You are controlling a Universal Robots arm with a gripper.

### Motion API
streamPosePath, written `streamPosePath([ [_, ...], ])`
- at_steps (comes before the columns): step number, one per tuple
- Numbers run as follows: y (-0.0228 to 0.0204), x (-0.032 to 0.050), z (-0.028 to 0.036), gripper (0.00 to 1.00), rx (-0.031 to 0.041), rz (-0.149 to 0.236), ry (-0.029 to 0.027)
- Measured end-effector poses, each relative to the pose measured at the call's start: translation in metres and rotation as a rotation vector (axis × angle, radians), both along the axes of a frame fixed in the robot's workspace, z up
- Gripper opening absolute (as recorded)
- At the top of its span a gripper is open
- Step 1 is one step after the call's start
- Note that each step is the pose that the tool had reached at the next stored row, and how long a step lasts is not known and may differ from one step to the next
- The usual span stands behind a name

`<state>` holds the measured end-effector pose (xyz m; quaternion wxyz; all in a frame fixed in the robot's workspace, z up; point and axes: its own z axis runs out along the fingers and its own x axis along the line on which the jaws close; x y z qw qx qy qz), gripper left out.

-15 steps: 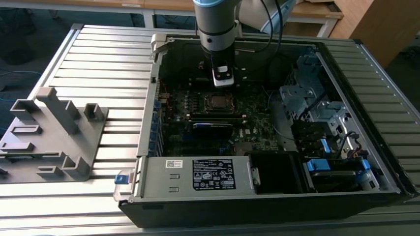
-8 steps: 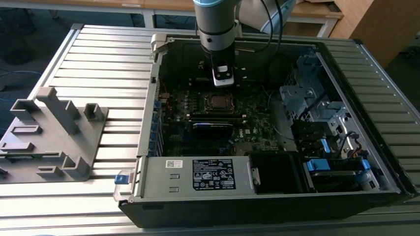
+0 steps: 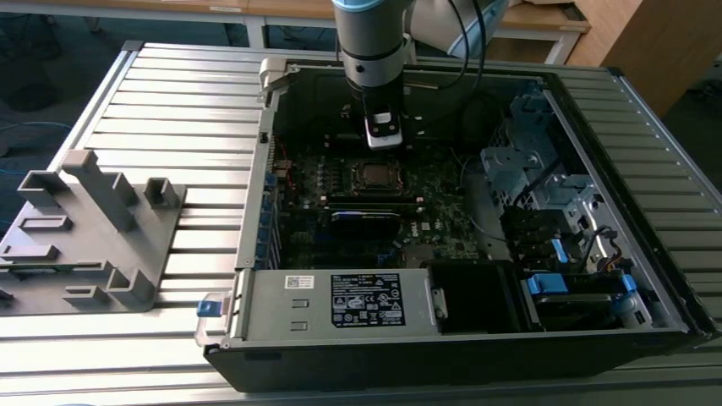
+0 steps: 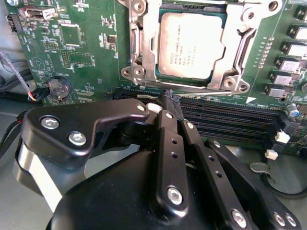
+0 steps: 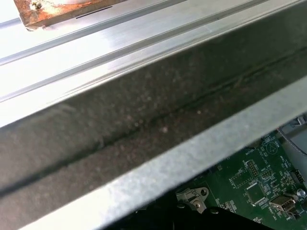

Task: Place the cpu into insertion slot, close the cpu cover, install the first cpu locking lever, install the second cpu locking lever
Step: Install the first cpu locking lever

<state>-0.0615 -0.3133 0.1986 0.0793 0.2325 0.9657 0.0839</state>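
While gripper (image 4: 169, 103) is held above motherboard (image 4: 86, 52), fingers pressed together and empty, cpu (image 4: 191, 45) is seen seated in insertion slot (image 4: 144, 72), just beyond fingertips.

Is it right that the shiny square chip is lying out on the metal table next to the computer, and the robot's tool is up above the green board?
Not quite. The cpu sits in the insertion slot on the green board, not on the table, as the second wrist view shows. The tool is indeed above the board.
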Motion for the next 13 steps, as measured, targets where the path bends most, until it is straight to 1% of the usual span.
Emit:
streamPosePath([
  [13,0.0003,0.0002,0.0000,0.11,0.0005,0.000,-0.0001],
])
